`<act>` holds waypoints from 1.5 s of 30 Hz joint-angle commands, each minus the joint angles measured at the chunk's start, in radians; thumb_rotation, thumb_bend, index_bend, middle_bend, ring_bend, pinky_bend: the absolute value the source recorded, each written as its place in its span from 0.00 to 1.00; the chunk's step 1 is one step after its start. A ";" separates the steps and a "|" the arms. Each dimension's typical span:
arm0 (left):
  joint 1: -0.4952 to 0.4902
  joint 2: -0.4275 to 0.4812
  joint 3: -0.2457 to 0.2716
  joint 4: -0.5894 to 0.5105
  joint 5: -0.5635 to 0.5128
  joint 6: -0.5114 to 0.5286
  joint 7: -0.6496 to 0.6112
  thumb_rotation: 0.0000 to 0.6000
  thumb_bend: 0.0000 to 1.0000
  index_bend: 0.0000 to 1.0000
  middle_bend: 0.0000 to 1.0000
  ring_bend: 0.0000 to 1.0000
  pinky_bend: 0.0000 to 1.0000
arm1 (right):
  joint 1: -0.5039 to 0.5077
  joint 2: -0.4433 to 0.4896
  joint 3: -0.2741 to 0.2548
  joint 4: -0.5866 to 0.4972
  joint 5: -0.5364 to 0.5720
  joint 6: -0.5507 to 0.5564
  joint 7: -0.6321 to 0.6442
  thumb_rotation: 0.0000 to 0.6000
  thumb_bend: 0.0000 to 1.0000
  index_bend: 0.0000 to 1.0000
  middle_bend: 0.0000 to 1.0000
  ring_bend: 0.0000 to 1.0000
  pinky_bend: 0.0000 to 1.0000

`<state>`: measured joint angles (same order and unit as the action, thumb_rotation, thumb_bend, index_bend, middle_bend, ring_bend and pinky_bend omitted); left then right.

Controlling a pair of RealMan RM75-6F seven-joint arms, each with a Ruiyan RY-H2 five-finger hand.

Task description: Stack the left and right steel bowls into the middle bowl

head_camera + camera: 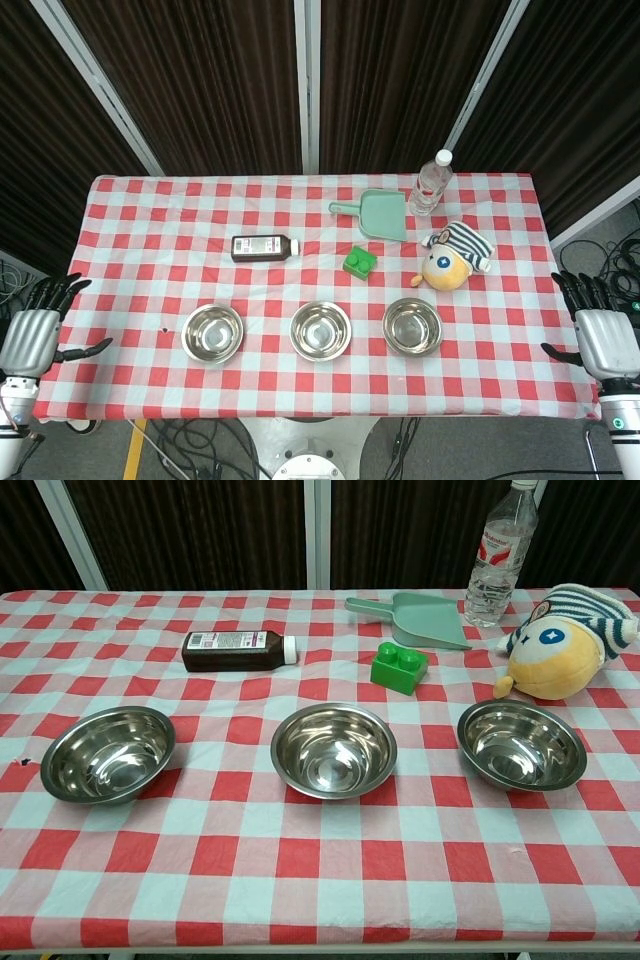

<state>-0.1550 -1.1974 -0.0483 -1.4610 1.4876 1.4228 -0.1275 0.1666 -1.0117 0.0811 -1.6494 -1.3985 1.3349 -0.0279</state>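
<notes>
Three shiny round steel bowls sit upright in a row, well apart, near the front edge of a counter [120, 215] draped in red-and-white checked cloth: the left steel bowl [213, 332], the middle steel bowl [320, 331] and the right steel bowl [413, 326]. Behind them lie a brown medicine bottle [265, 247] on its side, a green toy brick [359, 262], a pale green dustpan [377, 215], a clear plastic water bottle [430, 183] and a yellow plush doll in a striped cap [452, 256]. The silver-and-black left hand [35, 335] and right hand [603, 335] hover off the counter's ends, fingers spread, holding nothing.
</notes>
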 commanded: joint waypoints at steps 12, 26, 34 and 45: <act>-0.003 -0.004 0.005 0.002 -0.004 -0.013 0.013 0.62 0.00 0.21 0.20 0.09 0.11 | 0.009 -0.014 -0.001 0.020 -0.016 -0.012 0.019 1.00 0.00 0.05 0.07 0.00 0.00; -0.012 0.011 -0.002 -0.036 0.010 -0.001 0.039 0.63 0.00 0.21 0.20 0.09 0.11 | 0.095 -0.048 -0.019 -0.026 -0.123 -0.089 -0.090 1.00 0.00 0.06 0.11 0.05 0.07; -0.006 0.014 -0.001 -0.033 0.020 0.018 0.038 0.63 0.00 0.21 0.20 0.09 0.11 | 0.227 -0.152 -0.035 0.008 -0.196 -0.255 -0.222 1.00 0.04 0.26 0.28 0.55 0.58; 0.013 0.030 -0.002 -0.035 0.019 0.047 0.023 0.63 0.00 0.21 0.20 0.09 0.11 | 0.299 -0.251 -0.065 0.023 -0.132 -0.402 -0.345 1.00 0.11 0.30 0.31 0.56 0.59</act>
<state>-0.1426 -1.1679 -0.0503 -1.4965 1.5065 1.4697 -0.1038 0.4610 -1.2573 0.0201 -1.6287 -1.5363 0.9390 -0.3693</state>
